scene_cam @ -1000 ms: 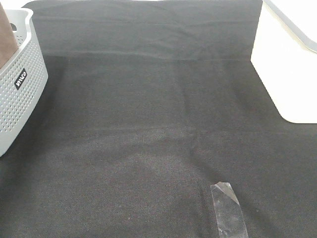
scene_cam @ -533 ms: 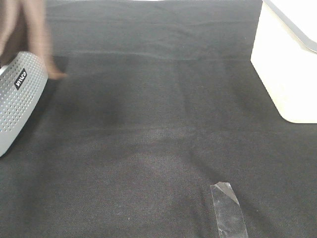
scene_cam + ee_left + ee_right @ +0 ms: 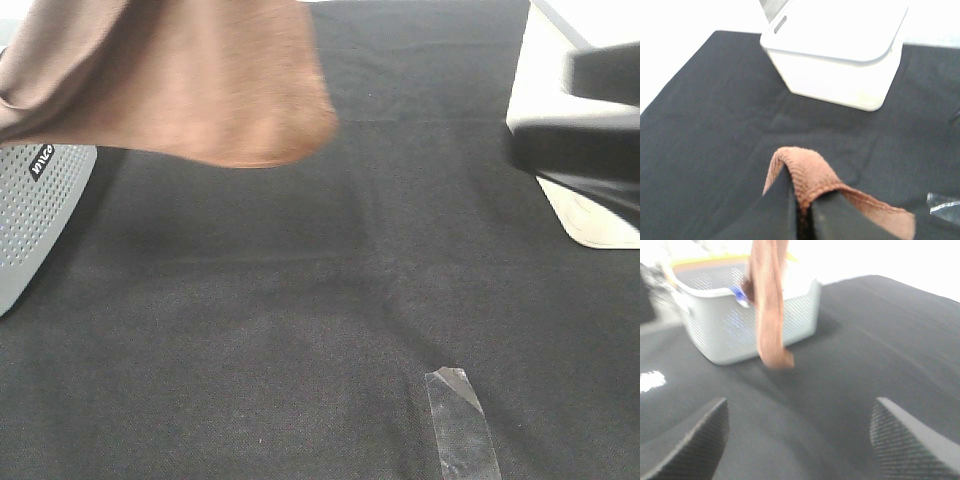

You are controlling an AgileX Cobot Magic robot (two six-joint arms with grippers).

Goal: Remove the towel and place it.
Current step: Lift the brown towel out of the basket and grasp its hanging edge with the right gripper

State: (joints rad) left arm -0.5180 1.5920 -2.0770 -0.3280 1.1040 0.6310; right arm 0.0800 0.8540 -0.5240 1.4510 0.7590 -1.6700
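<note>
Wrist views, left gripper point(image 3: 802, 202) clamped on towel point(image 3: 807, 167), right gripper point(image 3: 800, 407) spread wide, towel seemingly hanging beside grey basket point(image 3: 710, 337).

The right gripper point(image 3: 799, 440) held its dark, textured fingertips point(image 3: 692, 442) wide apart over the black cloth point(image 3: 875, 345). Ahead of it, the brown towel point(image 3: 771, 305) hung in a narrow fold before a grey perforated basket point(image 3: 715, 337) standing on the cloth, the towel's lower end well above the cloth. Everything was blurred.
</note>
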